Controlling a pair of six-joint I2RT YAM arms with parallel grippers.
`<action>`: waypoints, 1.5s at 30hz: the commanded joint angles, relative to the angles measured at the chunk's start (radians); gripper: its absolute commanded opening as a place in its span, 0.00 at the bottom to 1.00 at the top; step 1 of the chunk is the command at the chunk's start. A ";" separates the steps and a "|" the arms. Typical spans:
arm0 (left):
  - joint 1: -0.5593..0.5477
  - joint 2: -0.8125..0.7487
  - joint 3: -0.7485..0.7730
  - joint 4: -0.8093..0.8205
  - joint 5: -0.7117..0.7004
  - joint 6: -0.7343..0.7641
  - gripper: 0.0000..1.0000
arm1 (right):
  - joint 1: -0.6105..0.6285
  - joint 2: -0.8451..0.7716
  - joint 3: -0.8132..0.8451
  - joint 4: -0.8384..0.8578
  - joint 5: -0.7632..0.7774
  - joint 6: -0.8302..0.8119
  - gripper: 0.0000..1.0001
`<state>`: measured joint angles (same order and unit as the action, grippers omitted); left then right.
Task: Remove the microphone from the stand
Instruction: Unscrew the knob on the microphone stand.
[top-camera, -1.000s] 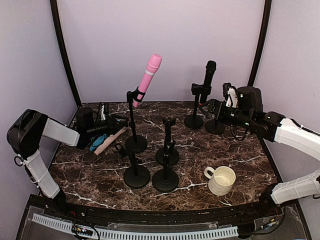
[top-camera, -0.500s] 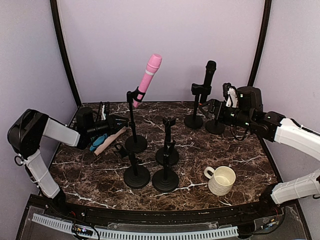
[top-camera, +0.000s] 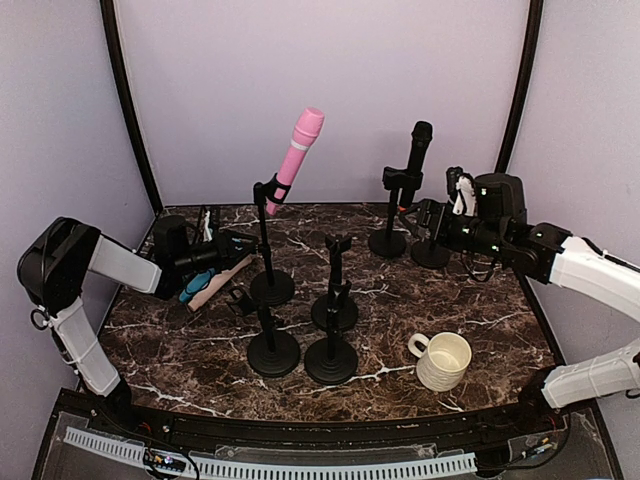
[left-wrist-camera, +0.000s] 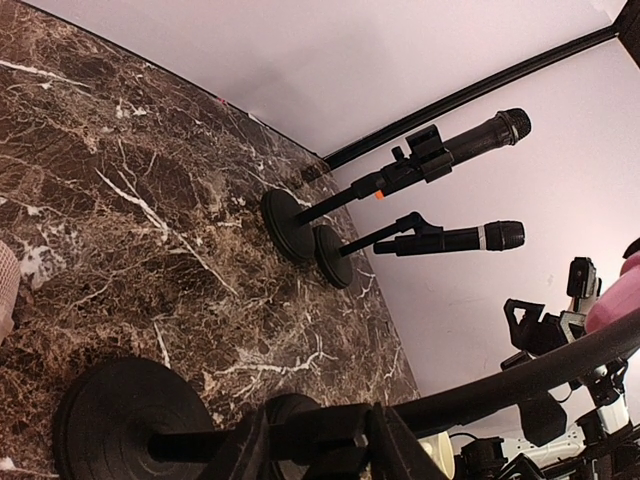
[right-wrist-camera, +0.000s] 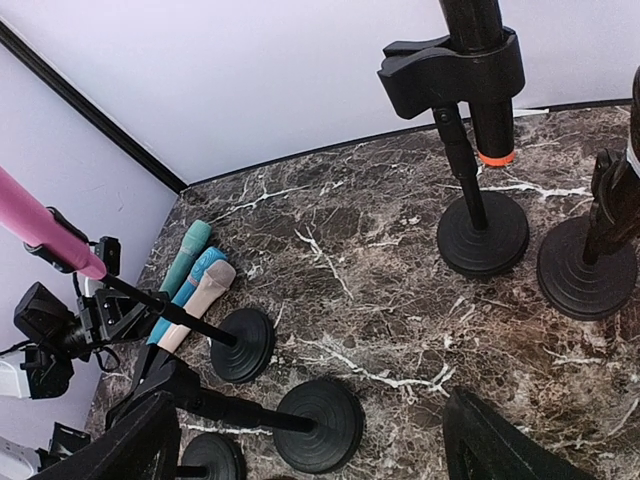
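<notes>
Your right gripper (top-camera: 420, 216) hangs wide open just beside the black microphone (top-camera: 416, 148), which is clipped upright in its stand (top-camera: 388, 240) at back right. Your left gripper (top-camera: 238, 243) sits beside the pole (top-camera: 263, 235) holding the pink microphone (top-camera: 298, 150); it is partly open.

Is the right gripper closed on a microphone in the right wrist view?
No: the right gripper stands wide open over the marble table, short of the black microphone.

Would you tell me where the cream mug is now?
In the top view, the cream mug stands front-right on the marble table, right of an empty stand.
</notes>
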<state>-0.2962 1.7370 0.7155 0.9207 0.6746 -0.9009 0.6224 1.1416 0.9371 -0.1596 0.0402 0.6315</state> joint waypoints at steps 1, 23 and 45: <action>0.003 0.014 0.002 0.049 0.030 -0.009 0.37 | -0.007 -0.026 0.024 0.022 -0.009 0.010 0.92; -0.003 0.027 0.016 0.036 0.026 -0.021 0.15 | -0.007 -0.066 -0.007 0.014 0.010 0.018 0.91; -0.003 -0.049 0.061 -0.301 -0.035 -0.015 0.06 | -0.007 -0.084 -0.035 0.034 0.010 0.031 0.91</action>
<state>-0.3058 1.7206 0.7723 0.7746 0.6895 -0.9279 0.6212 1.0809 0.9161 -0.1654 0.0448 0.6537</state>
